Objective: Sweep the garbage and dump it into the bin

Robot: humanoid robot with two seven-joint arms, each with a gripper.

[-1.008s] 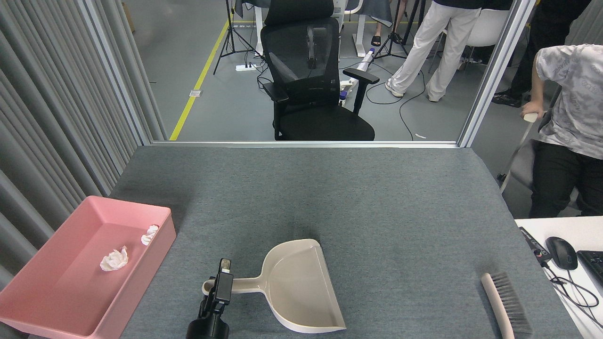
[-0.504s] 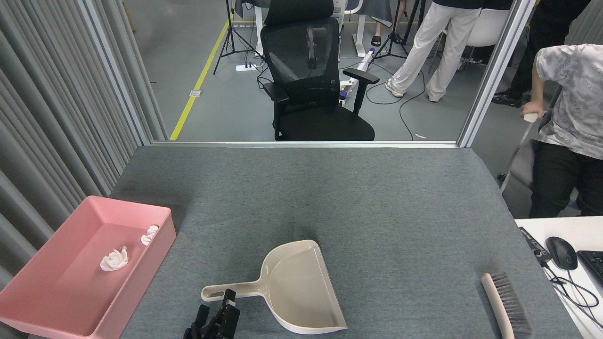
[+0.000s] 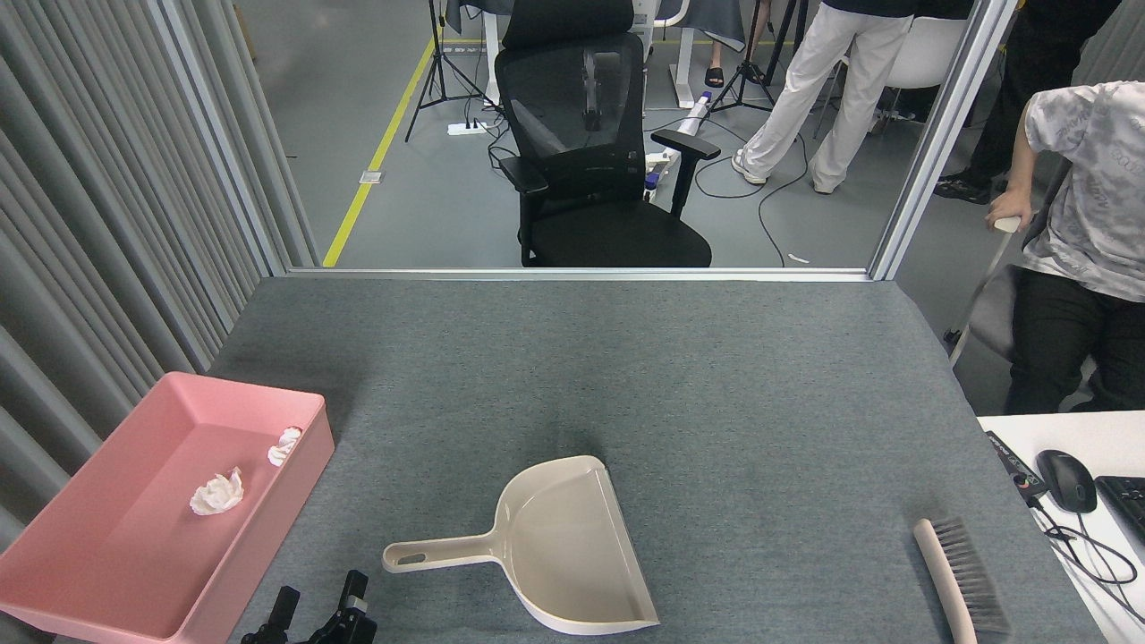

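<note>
Black left gripper [image 3: 318, 608] further left than before, clear of dustpan [image 3: 555, 541] handle.

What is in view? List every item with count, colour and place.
tissue balls: 2, white, inside the bin
bin: 1, pink, table's left edge
dustpan: 1, beige, near centre, empty
brush: 1, beige handle, grey bristles, near right
table: 1, grey felt top
office chair: 1, black, beyond the table
mouse: 1, black, white desk at right
people: at least 2, one standing behind, one seated right
left gripper: 1, black, open, bottom edge, below the dustpan handle
right gripper: not in view
</note>
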